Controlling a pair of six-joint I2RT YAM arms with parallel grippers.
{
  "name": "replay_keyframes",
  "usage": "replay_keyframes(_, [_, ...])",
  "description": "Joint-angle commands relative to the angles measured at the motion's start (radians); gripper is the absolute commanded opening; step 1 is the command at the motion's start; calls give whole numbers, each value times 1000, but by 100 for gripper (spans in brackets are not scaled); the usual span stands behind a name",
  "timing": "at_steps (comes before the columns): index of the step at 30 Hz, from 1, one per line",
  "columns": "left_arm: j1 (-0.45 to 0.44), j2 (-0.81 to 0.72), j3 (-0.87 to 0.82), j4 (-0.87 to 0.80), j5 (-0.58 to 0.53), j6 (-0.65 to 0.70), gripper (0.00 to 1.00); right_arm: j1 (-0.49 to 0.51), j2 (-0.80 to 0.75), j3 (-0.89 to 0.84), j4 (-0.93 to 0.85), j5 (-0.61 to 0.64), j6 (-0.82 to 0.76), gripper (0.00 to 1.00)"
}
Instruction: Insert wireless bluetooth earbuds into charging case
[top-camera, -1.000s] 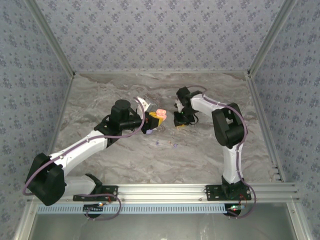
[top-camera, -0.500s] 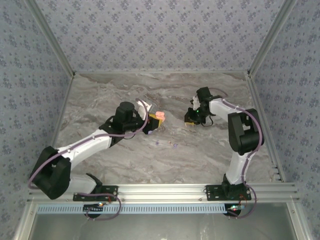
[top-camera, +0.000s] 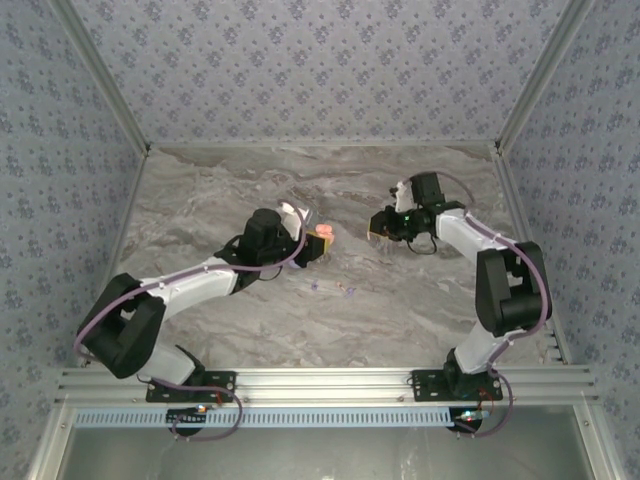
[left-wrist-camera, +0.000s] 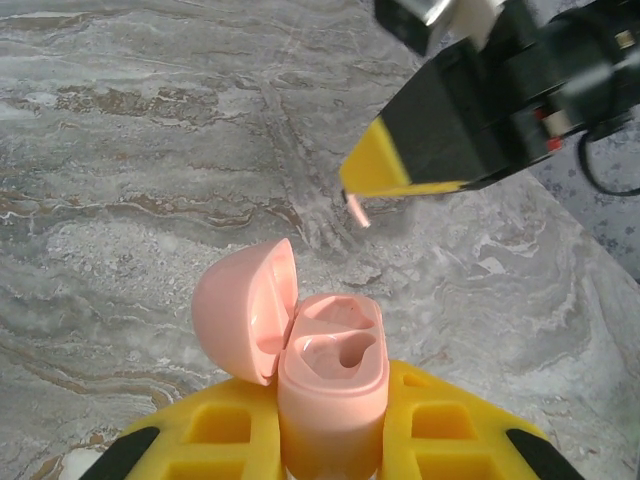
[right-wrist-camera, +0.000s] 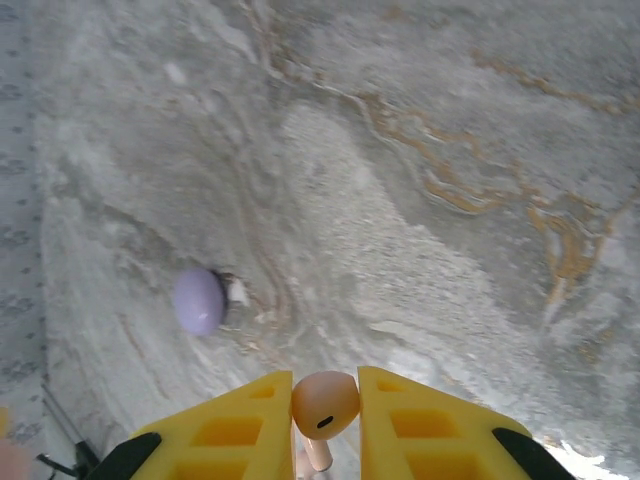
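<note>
Top view: your left tool (top-camera: 310, 246) is clamped shut around the pink charging case (top-camera: 322, 235) and holds it over the middle of the desk (top-camera: 200, 200). Your right tool (top-camera: 377, 230) hangs to the right of the case, near it but not touching. Its tip points toward the case, and its fingers are too small here to judge. Two tiny pale lilac bits (top-camera: 315, 287) (top-camera: 350, 292) lie on the desk on the near side of the case, toward the arm bases.

Left wrist view: the case stands upright between your yellow fingers (left-wrist-camera: 450, 440). Its lid is swung open to its left and its moulded wells face up. Beyond the case and to its right is the right tool, and the thin stem of a pink earbud (left-wrist-camera: 357, 210) pokes out under its yellow tip. The stem is apart from the case.

Right wrist view: your right tool is closed on the pink earbud, its rounded head pinched between the two yellow fingers (right-wrist-camera: 240, 420). A small lilac rounded piece (right-wrist-camera: 198, 300) lies on the desk beyond them. You cannot tell here where it lies from the case.
</note>
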Motion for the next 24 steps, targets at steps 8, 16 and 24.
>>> replay_keyframes(8, [-29,52,6,136,-25,-69,14,10,-152,-1,50,-70,43,21])
replay_keyframes(16, [-29,55,5,198,8,-79,14,38,-223,40,37,-73,47,21])
replay_keyframes(24, [-31,50,1,247,33,-93,14,61,-256,84,32,-76,58,22])
